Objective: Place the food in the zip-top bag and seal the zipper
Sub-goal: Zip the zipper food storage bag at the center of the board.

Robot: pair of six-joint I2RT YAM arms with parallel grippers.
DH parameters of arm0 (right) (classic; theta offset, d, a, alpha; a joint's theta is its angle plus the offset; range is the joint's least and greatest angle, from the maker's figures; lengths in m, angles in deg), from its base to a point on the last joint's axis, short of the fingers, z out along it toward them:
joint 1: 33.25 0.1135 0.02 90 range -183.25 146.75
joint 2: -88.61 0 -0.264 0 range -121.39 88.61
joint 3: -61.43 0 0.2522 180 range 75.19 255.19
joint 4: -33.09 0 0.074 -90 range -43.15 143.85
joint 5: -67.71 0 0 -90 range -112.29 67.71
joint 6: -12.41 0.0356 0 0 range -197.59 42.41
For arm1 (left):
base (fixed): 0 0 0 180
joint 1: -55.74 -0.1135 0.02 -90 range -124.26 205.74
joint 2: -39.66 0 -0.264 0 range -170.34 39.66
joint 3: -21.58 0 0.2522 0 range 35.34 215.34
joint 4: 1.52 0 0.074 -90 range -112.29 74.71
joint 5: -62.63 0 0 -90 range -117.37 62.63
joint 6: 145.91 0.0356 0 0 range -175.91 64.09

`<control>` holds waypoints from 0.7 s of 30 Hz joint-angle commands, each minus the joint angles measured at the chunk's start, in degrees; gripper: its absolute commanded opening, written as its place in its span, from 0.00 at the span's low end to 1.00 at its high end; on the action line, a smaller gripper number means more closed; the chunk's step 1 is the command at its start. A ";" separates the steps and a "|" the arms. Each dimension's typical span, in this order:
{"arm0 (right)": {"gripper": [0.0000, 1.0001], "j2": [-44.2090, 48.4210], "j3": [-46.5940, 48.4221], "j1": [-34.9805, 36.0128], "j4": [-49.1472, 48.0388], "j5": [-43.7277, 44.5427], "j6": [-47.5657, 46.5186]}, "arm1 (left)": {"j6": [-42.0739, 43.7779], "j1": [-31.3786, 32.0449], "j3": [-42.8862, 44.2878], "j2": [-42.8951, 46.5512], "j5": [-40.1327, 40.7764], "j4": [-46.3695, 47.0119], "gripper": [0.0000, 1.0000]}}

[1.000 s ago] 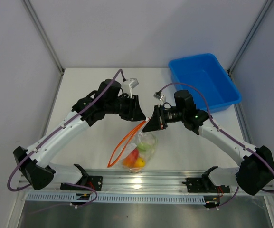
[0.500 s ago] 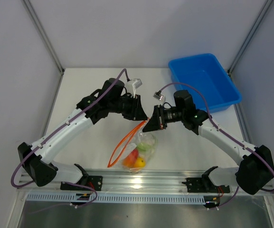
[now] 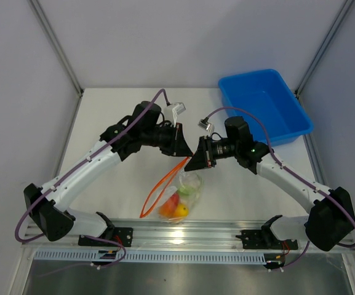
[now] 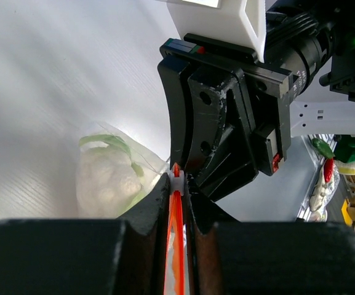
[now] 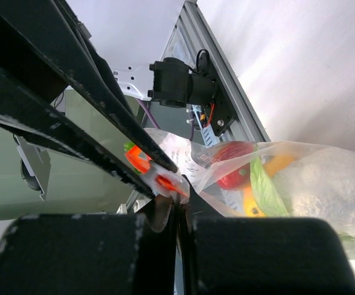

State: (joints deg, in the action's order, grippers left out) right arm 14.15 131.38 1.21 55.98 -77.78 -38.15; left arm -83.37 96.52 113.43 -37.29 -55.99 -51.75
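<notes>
The clear zip-top bag [image 3: 183, 193] hangs between both grippers above the table's front middle, with the food inside: a white-and-green lump [image 4: 106, 181], a red piece [image 5: 235, 166] and a yellow-orange piece [image 3: 180, 210]. The orange-red zipper [image 3: 162, 185] runs down-left from the grippers. My left gripper [image 3: 186, 151] is shut on the zipper strip [image 4: 177, 246], right at its white slider [image 4: 177, 178]. My right gripper [image 3: 194, 161] is shut on the bag's mouth end [image 5: 177, 193], tip to tip with the left one.
A blue plastic bin [image 3: 264, 106] stands at the back right. A metal rail [image 3: 183, 236] runs along the table's near edge below the bag. Grey walls close in the sides and back.
The left gripper moved right, closing on the zipper strip beside the right gripper's tip. The bag and the right arm barely moved.
</notes>
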 commanded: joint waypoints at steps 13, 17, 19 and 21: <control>0.00 1.07 0.86 0.26 -4.90 -2.43 2.30 | -0.75 -0.26 -1.53 1.27 -0.38 0.61 0.01; 0.00 1.33 -0.28 -0.18 -8.33 -3.40 4.50 | -0.49 -0.26 -2.93 2.32 -1.08 0.70 0.00; 0.00 1.42 -0.63 -0.62 -8.42 -3.32 4.77 | -0.31 -0.26 -3.81 2.85 -1.61 1.05 0.01; 0.00 1.51 -1.68 -1.32 -12.36 -3.84 6.17 | -0.40 -0.26 -5.31 3.91 -1.53 1.40 0.01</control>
State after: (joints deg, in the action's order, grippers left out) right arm 14.15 129.91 1.05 52.00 -79.83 -34.50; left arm -83.92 96.32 110.08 -35.96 -56.16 -49.96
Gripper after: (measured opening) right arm 0.004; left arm 0.086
